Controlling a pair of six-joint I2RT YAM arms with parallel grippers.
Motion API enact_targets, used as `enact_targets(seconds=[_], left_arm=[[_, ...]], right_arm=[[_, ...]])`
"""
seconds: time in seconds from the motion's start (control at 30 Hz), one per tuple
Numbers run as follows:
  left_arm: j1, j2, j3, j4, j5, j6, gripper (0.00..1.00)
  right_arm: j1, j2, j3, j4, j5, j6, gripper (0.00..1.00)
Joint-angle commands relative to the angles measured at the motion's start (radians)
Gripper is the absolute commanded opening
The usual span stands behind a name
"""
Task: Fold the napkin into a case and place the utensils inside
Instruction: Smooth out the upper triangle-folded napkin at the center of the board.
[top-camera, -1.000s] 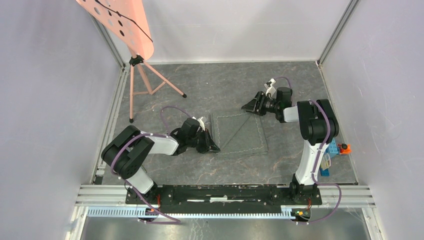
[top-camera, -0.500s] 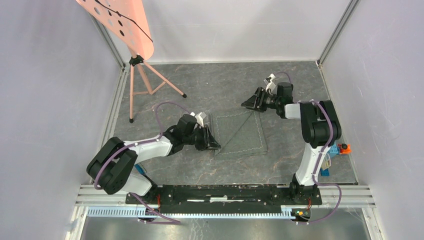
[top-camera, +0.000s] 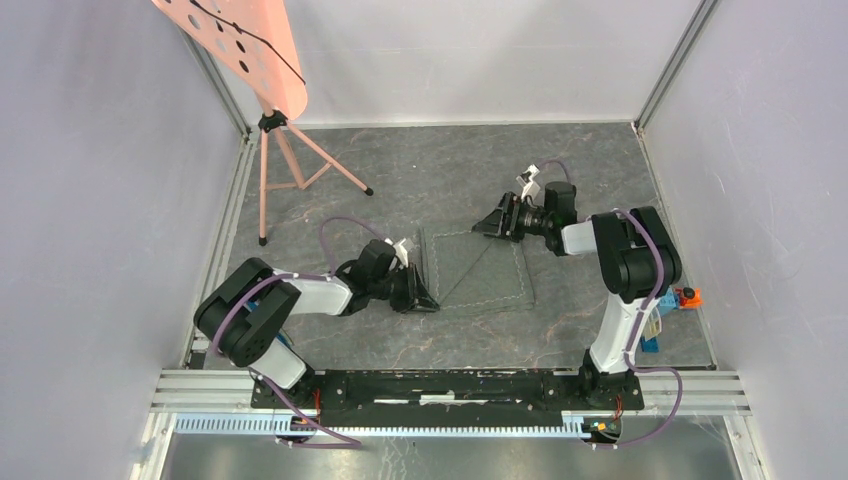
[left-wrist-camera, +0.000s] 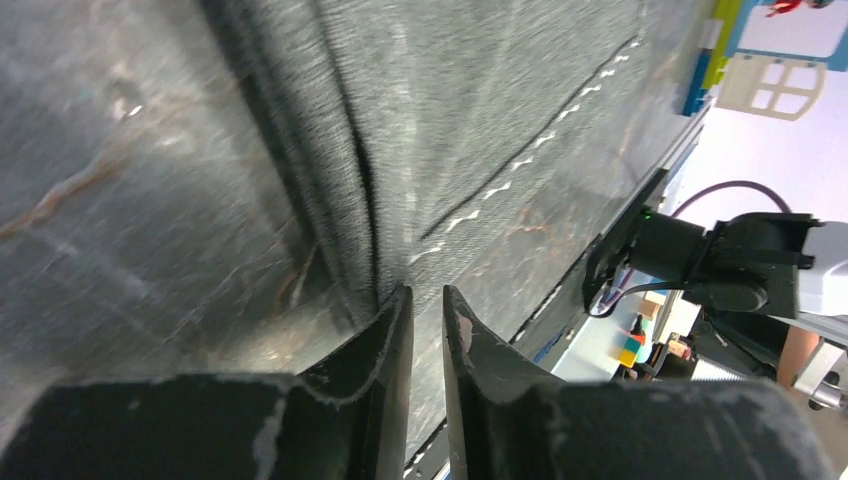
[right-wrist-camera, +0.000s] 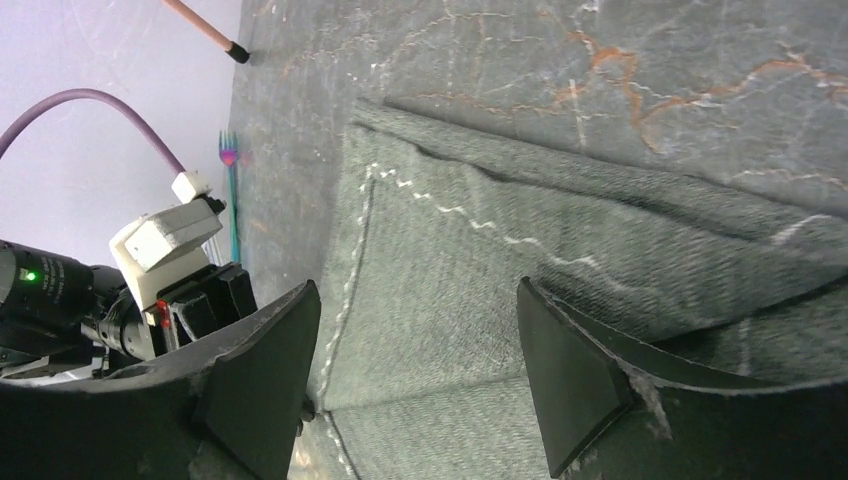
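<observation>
The napkin (top-camera: 478, 270) lies flat on the slate floor, a dark grey square with a diagonal crease. My left gripper (top-camera: 424, 298) sits low at its near-left corner. In the left wrist view its jaws (left-wrist-camera: 427, 300) stand a narrow gap apart, with nothing between them, and a raised fold of the napkin (left-wrist-camera: 340, 200) runs up to the left fingertip. My right gripper (top-camera: 485, 226) hovers at the napkin's far edge, open wide over the cloth (right-wrist-camera: 560, 210) with its jaws (right-wrist-camera: 415, 330) empty. One utensil, a teal fork (right-wrist-camera: 233, 190), lies on the floor beyond the napkin's edge.
A peach tripod stand (top-camera: 290, 150) with a perforated board rises at the back left. A chunky blue-and-white block with an orange part (top-camera: 668, 300) sits by the right arm's base. Aluminium rails edge the floor.
My right gripper has moved down and left onto the napkin's far edge and opened wider. The left arm shifted its elbow out and back while its gripper stayed at the near-left corner.
</observation>
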Motion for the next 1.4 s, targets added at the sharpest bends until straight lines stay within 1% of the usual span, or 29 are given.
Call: enact_targets(seconds=[0.0,0.1,0.2,0.37,0.5,0.6,0.73,0.83,0.9,1.03,1.23,1.37], left_arm=[[-0.004,0.029,-0.049,0.061,-0.049,0.011,0.24],[-0.004,0.057,-0.075,0.096,-0.051,0.011,0.22],[-0.005,0.067,-0.101,0.143,-0.042,-0.013,0.22],[-0.005,0.050,-0.112,0.149,-0.042,-0.018,0.21],[-0.005,0.045,-0.111,0.141,-0.044,-0.016,0.21],[-0.005,0.047,-0.113,0.151,-0.042,-0.024,0.21],[-0.005,0.046,-0.112,0.150,-0.042,-0.024,0.20],[-0.005,0.047,-0.106,0.138,-0.041,-0.018,0.20],[-0.005,0.051,-0.106,0.137,-0.040,-0.016,0.20],[-0.006,0.052,-0.106,0.137,-0.041,-0.018,0.20],[-0.005,0.036,-0.110,0.124,-0.042,-0.016,0.20],[-0.005,0.027,-0.115,0.122,-0.044,-0.016,0.19]], right_arm=[[-0.009,0.068,0.034,0.071,0.000,-0.037,0.79],[-0.009,0.106,0.060,0.066,0.011,-0.045,0.79],[-0.008,0.094,0.081,0.020,0.026,-0.064,0.80],[0.012,-0.036,0.084,-0.071,0.043,-0.090,0.81],[0.065,-0.148,0.002,-0.072,0.051,-0.080,0.83],[0.138,-0.187,-0.089,0.005,0.046,-0.028,0.83],[0.235,-0.196,-0.213,0.208,0.040,0.109,0.83],[0.268,-0.178,-0.286,0.367,0.026,0.192,0.83],[0.268,-0.157,-0.310,0.408,0.023,0.205,0.83],[0.261,-0.123,-0.301,0.403,0.027,0.186,0.83],[0.213,-0.093,-0.236,0.257,0.057,0.091,0.83],[0.162,-0.064,-0.205,0.220,0.055,0.064,0.83]])
